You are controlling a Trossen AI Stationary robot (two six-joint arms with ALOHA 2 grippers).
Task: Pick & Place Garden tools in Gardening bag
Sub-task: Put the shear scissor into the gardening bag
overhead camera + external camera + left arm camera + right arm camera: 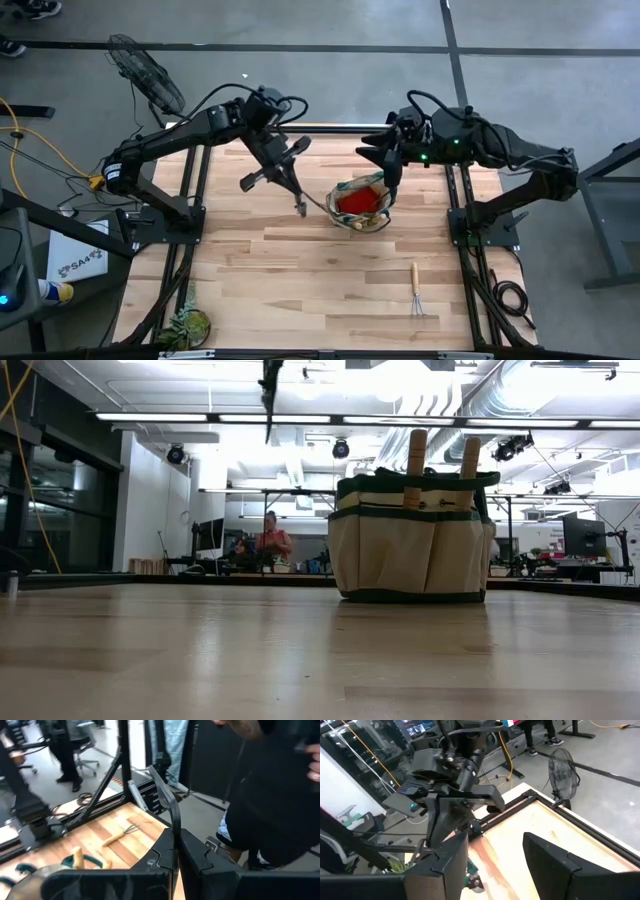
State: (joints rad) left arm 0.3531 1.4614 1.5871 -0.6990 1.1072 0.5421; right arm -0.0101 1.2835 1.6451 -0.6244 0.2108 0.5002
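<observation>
The tan gardening bag (360,205) with green trim stands on the table right of centre, with a red glove (358,202) inside. In the low view, two wooden handles (415,455) stick up out of the bag (410,540). My left gripper (287,183) is raised just left of the bag and shut on a dark pruner (299,203). My right gripper (392,185) is open and empty over the bag's far right rim; its fingers show apart in the right wrist view (495,860). A wooden-handled hand rake (416,290) lies flat near the right front. My left gripper pinches the pruner between its two shut fingers (200,855); a slim dark curved part (169,800) sticks forward out of them. The fingers slant down from the far left. The pruner hangs clear of the table, its end (270,395) high above the wood.
A leafy plant clump (187,325) sits at the near left corner. Dark frame rails (455,230) run along the table's sides. Bare wood lies in front of the bag. People and furniture show in the room beyond the table.
</observation>
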